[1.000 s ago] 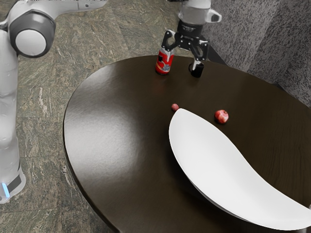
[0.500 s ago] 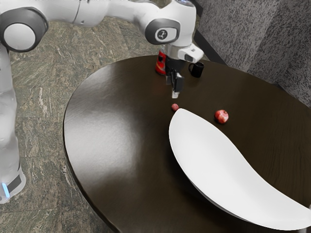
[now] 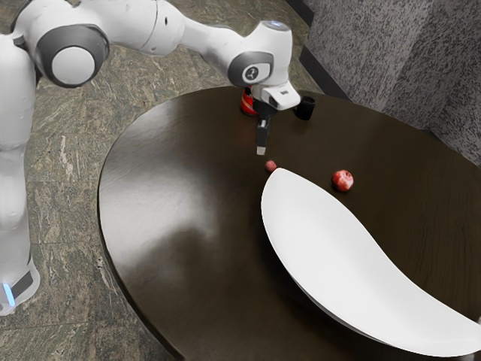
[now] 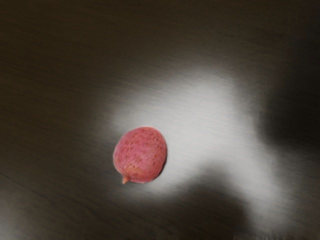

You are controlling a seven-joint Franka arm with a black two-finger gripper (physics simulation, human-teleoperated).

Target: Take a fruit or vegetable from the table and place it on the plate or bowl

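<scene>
Dark wood makes up the round table, which stands on a mottled stone floor; the white arm reaches in from the exterior view's left, and its black gripper points straight down, hovering above the tabletop; it is seen edge-on, so how far open it is cannot be told, and it touches none of the things on the table. A small red fruit lies on the wood just below the gripper and slightly toward the exterior view's right, just beside the tip of the big white plate; whether the two touch cannot be told. In the wrist view the small red fruit sits on bare wood, pinkish-red, rough-skinned, with a small stub at one end. A larger red fruit rests beside the plate's far rim; behind the arm stand a red can, partly hidden, and a black cup.
</scene>
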